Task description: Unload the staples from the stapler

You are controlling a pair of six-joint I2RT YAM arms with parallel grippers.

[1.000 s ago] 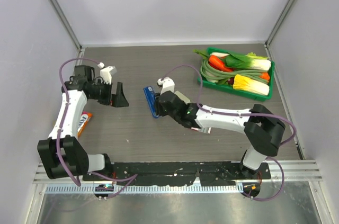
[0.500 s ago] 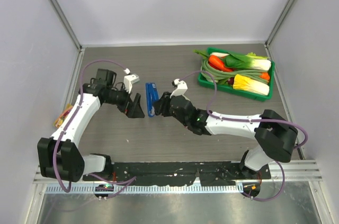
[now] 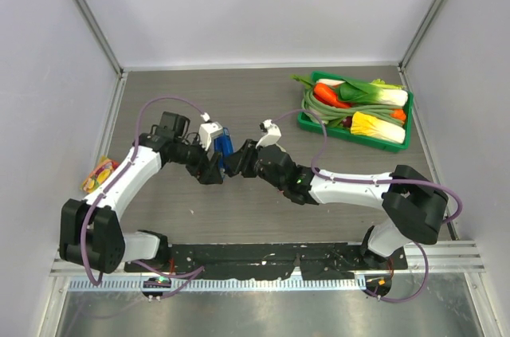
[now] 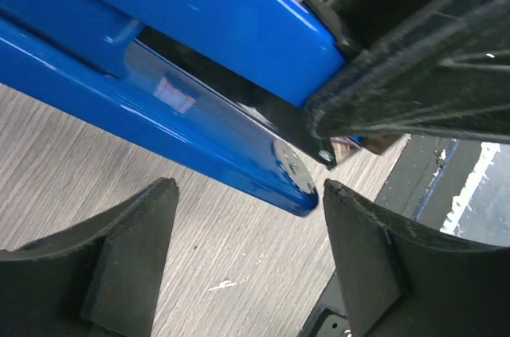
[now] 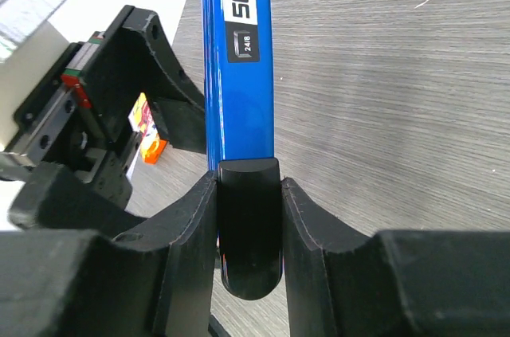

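Right gripper (image 5: 249,193) clamped on the dark front end of the stapler (image 5: 237,74), left of centre above the table (image 3: 263,98). Long axis runs near-far. Left gripper (image 4: 247,257) spread wide, nearest the free tip, seemingly straddling it. Staples unseen.

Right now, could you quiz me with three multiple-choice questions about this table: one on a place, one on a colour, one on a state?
1. Where is the green tray? A near left; B centre; C far right.
2. What colour is the stapler? A red; B blue; C yellow.
3. How are the left jaws? A open; B shut on the stapler; C holding a vegetable.
Answers: 1 C, it sits in the far right corner. 2 B, its body is glossy blue. 3 A, the left wrist view shows them spread apart.
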